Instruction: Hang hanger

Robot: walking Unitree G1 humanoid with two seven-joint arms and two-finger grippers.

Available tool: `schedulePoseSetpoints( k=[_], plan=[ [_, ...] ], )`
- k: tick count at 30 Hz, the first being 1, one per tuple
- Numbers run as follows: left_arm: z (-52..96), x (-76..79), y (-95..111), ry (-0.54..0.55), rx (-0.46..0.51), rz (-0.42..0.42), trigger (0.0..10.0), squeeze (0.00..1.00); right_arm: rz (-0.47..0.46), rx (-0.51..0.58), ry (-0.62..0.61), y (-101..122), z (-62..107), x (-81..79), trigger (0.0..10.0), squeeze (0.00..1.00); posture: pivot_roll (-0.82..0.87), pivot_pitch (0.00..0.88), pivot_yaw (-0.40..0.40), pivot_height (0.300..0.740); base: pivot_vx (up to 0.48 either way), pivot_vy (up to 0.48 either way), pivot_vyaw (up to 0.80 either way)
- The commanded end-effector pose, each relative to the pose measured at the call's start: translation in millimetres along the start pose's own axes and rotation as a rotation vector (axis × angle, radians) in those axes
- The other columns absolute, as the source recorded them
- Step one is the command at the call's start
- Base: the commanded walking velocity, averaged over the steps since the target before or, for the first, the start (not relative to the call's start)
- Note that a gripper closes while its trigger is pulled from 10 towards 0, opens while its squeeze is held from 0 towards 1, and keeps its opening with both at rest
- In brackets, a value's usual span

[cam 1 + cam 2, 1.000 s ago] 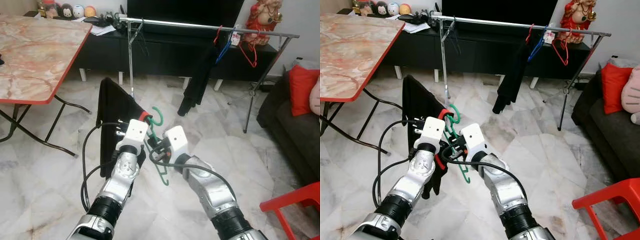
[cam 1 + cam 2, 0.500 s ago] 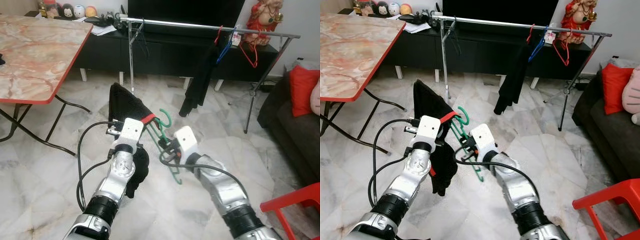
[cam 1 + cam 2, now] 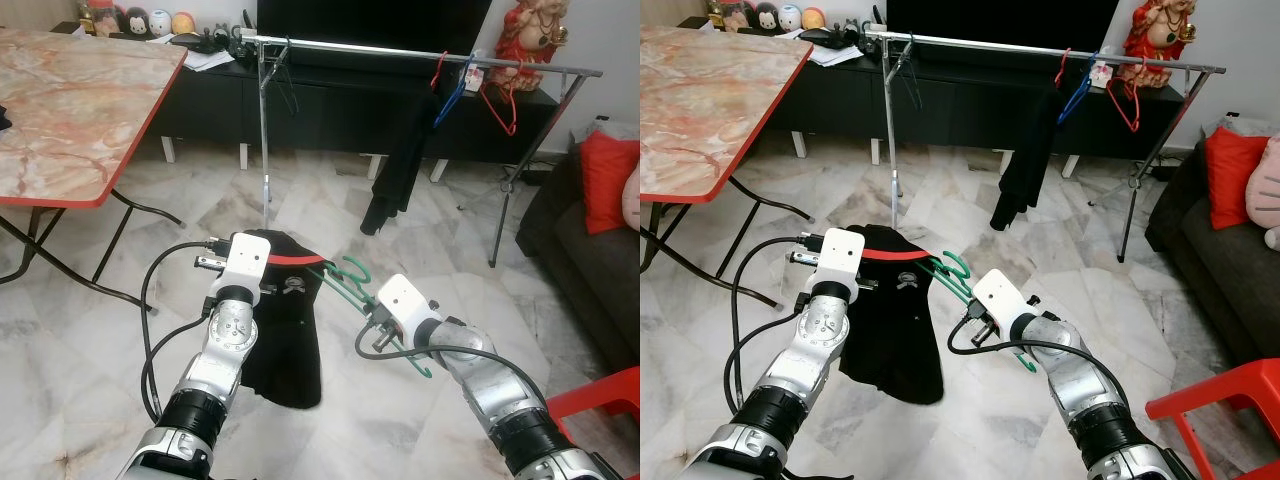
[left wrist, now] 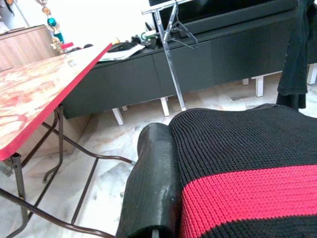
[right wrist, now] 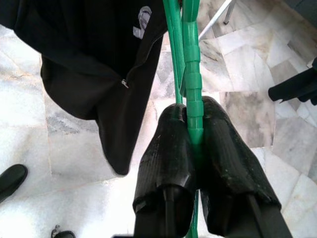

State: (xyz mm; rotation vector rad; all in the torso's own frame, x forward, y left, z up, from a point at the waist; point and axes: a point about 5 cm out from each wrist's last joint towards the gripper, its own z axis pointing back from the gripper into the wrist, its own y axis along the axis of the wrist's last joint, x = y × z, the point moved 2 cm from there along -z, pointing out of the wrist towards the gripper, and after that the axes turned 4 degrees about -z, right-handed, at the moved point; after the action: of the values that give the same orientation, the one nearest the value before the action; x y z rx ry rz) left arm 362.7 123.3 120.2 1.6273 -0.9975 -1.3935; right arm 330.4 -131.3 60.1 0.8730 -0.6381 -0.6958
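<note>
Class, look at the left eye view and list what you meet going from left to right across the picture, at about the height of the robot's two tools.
Table leg → left tool → black garment → green hanger → right tool → rack leg → dark sofa.

Floor [image 3: 90, 350]: pale marble tiles, glossy. Folding table [image 3: 70, 110] on the left, marbled orange top with red edge, black crossed legs. Long black TV cabinet [image 3: 330, 110] along the far wall, dark screen [image 3: 370, 20] on it, small figurines [image 3: 130, 20] and papers at its left end, a red statue [image 3: 525, 30] at its right end. Dark sofa [image 3: 590, 250] on the right with a red cushion [image 3: 608, 180]. Red plastic chair [image 3: 600, 400] near corner, bottom right.
</note>
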Motion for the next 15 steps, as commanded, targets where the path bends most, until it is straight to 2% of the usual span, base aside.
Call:
schedulePoseSetpoints(
  k=[1,15],
  plan=[
    [-2.5,1.6,12.6,-0.002,0.040,0.018,0.0,0.00,0.007,0.016,-0.019,2.5,2.0,4.8,0.0,0.00,-0.01,0.000,-0.152,0.740,0.000,0.000,0.00],
    [-2.5,1.6,12.6,-0.002,0.040,0.018,0.0,0.00,0.007,0.016,-0.019,2.5,2.0,4.8,0.0,0.00,-0.01,0.000,-0.152,0.740,0.000,0.000,0.00]
  ],
)
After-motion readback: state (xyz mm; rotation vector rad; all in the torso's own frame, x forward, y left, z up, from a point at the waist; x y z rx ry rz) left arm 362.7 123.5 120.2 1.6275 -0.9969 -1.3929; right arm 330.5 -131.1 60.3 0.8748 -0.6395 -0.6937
